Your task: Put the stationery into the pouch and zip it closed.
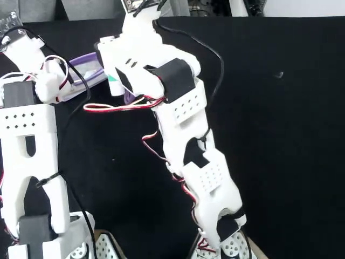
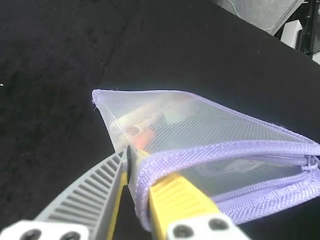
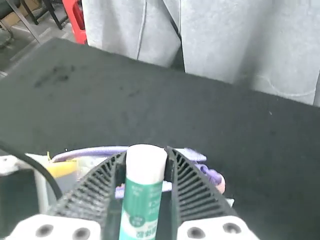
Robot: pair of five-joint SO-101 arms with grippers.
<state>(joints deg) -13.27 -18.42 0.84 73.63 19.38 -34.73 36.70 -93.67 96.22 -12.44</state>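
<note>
Pinches soft, floppy pouch (image 1: 89, 69) at its zipper rim with left tool (image 2: 134, 172), upper left in high view; clamps light, rigid, likely slippery glue stick (image 3: 142, 200) near its cap in right tool (image 3: 145, 154).

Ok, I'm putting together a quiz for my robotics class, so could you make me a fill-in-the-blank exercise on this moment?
1. The right gripper is shut on a glue stick with a ____ cap.
2. The left gripper is shut on the pouch at the edge of its ____ zipper.
3. The zipper is ____.
4. The table has a ____ surface.

Missing words: white; purple; open; black.
</note>
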